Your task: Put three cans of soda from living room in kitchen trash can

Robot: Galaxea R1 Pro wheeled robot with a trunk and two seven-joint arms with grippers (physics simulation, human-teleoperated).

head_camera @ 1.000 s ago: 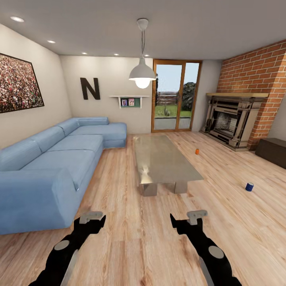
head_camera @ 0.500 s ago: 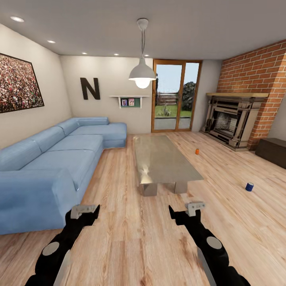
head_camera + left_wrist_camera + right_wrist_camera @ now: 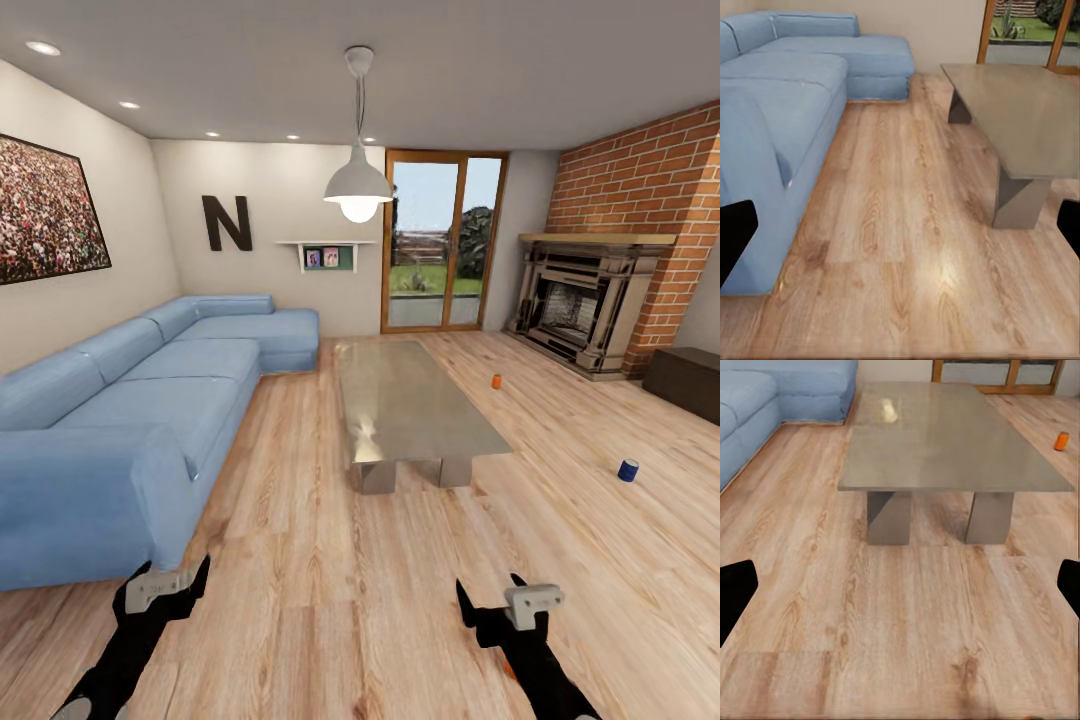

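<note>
Orange can (image 3: 496, 381) stands on open floor (image 3: 340, 590) beside table (image 3: 410, 400).

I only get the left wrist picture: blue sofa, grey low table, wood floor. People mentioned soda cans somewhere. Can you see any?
Observer: Yes. An orange can sits on the floor just right of the low table, on the side toward the brick fireplace.
Operator: Just that one?
Observer: A dark blue can is on the floor too, farther right and nearer the robot.
Operator: Is the robot holding anything?
Observer: No. The left pincer and right pincer hang low over the floor, both open with nothing between their fingers.
</note>
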